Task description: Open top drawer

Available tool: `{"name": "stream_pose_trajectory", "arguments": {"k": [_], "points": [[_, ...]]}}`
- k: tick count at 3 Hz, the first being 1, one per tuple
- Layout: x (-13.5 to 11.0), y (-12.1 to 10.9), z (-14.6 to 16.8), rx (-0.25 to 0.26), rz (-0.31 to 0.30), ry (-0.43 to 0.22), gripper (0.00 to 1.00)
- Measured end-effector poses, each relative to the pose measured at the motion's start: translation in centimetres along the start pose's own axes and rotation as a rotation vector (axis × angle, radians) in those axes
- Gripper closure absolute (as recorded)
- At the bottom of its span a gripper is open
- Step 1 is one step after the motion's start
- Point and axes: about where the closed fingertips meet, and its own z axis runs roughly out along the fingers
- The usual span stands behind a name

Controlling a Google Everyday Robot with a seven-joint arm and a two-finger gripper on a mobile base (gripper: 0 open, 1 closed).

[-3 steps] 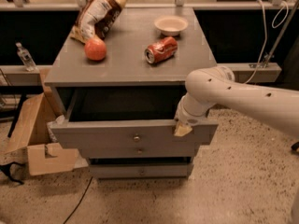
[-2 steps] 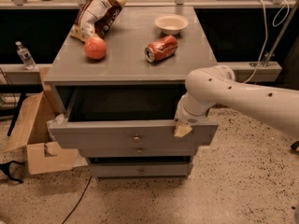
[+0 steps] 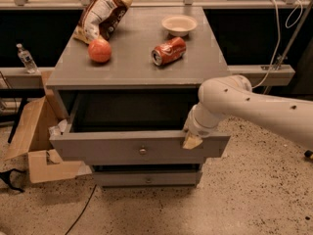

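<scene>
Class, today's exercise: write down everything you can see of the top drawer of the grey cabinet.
The top drawer is pulled well out of the grey cabinet, its front panel standing forward of the drawer below. It looks like grey painted wood, with one small round brass-coloured knob at the centre. Its box is deep and dark inside; no contents can be made out. The gripper rests on the front panel's top edge, right of the knob.

Matt wooden top drawer (image 3: 98, 149), seemingly plastic pincer (image 3: 191, 141) at its front rim
</scene>
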Motion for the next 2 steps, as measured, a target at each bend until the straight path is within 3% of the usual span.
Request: {"name": "stream_pose_trajectory", "arguments": {"k": [2], "points": [[0.01,1.2,-0.29,0.008,0.014,-0.02,1.0]]}}
